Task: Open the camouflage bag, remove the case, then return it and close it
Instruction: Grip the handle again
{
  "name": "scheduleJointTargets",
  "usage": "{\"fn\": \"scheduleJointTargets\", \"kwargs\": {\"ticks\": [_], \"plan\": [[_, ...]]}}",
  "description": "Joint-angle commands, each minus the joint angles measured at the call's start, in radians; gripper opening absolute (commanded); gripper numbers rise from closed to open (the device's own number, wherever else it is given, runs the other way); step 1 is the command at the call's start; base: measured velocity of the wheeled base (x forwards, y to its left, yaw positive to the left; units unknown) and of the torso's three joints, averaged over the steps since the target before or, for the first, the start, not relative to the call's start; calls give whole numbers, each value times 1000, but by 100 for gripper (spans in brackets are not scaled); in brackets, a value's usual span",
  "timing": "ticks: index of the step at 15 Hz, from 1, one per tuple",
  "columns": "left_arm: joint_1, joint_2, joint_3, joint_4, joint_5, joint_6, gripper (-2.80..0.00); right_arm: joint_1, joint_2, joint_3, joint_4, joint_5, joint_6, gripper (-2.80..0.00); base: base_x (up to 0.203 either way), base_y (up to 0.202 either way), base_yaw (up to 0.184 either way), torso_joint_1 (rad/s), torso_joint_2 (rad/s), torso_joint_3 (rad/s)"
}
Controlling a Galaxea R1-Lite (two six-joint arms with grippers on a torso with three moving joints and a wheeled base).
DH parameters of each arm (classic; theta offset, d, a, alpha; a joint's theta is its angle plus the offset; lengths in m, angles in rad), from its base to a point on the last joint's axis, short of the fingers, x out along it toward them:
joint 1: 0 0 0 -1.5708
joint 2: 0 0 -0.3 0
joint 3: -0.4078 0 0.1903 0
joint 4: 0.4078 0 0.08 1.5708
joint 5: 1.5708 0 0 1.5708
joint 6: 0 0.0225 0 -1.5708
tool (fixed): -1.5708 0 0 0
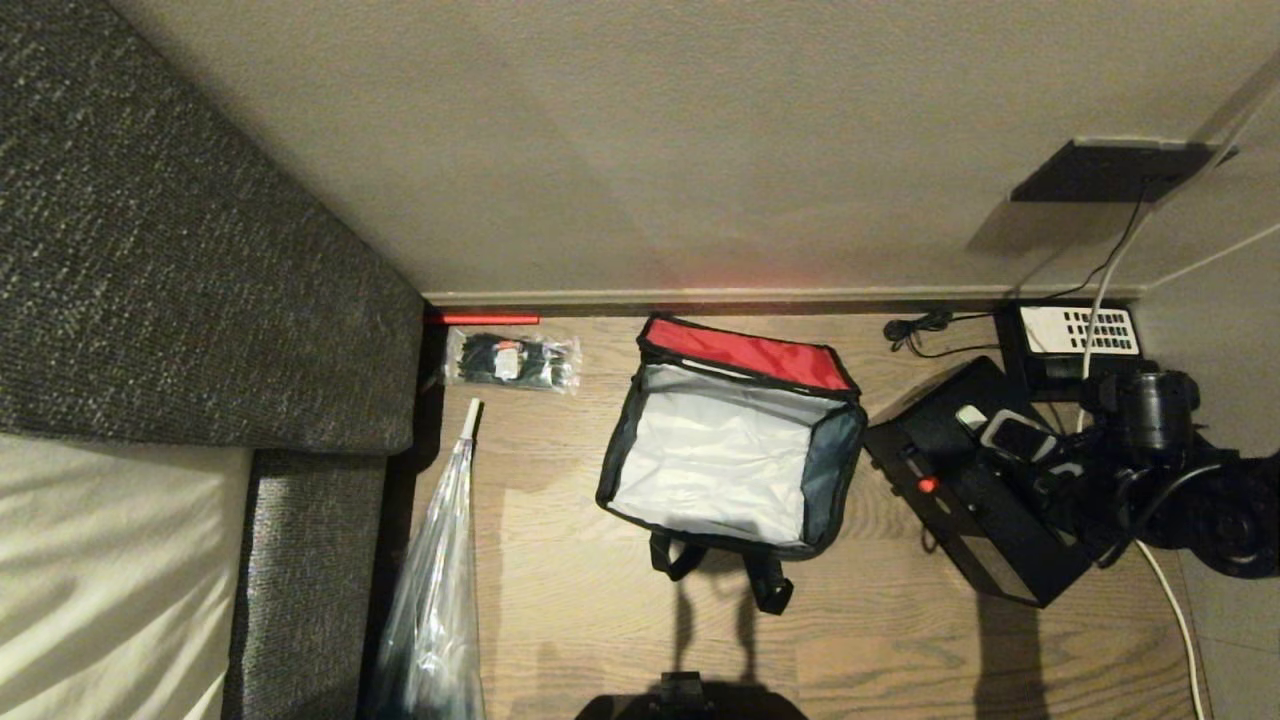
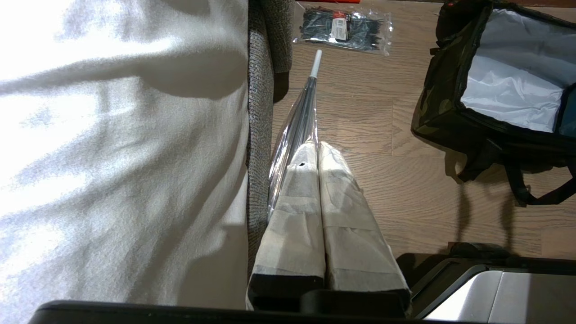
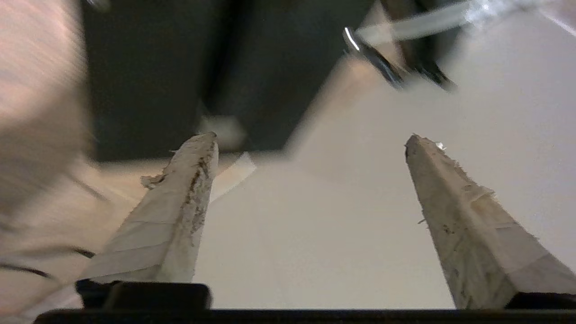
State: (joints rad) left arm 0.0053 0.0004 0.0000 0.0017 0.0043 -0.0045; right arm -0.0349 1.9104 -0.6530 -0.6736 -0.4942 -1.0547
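Indoors | wood floor (image 1: 880, 640) | beige wall (image 1: 700, 150) | grey sofa (image 1: 150, 250)

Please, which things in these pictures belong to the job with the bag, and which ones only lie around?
Belonging to the job:
- camouflage bag, open, nothing inside
- case, out on the floor to the bag's right
- right gripper, open, beside the case

Only lying around:
- clear packet of black items
- folded umbrella by the sofa
- telephone near the wall
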Motion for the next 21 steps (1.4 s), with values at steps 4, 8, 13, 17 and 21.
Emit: {"fn": "scheduleJointTargets", "kwargs": {"ticks": [4, 8, 13, 17, 21], "plan": [[1, -2, 3, 0, 0, 0, -280, 82, 112, 131, -178, -228, 89, 0, 0, 0, 0, 0, 0, 0], [1, -2, 3, 0, 0, 0, -280, 118, 244, -41, -98, -338, 440, 0, 0, 0, 0, 0, 0, 0], [0, -2, 2, 0, 0, 0, -280, 118, 288, -112, -63, -346, 632, 0, 0, 0, 0, 0, 0, 0], [1, -2, 2, 0, 0, 0, -280, 118, 328, -216, -75, -347, 623, 0, 0, 0, 0, 0, 0, 0], [1, -2, 3, 0, 1, 0, -280, 116, 363, -287, -117, -347, 550, 0, 0, 0, 0, 0, 0, 0]]}}
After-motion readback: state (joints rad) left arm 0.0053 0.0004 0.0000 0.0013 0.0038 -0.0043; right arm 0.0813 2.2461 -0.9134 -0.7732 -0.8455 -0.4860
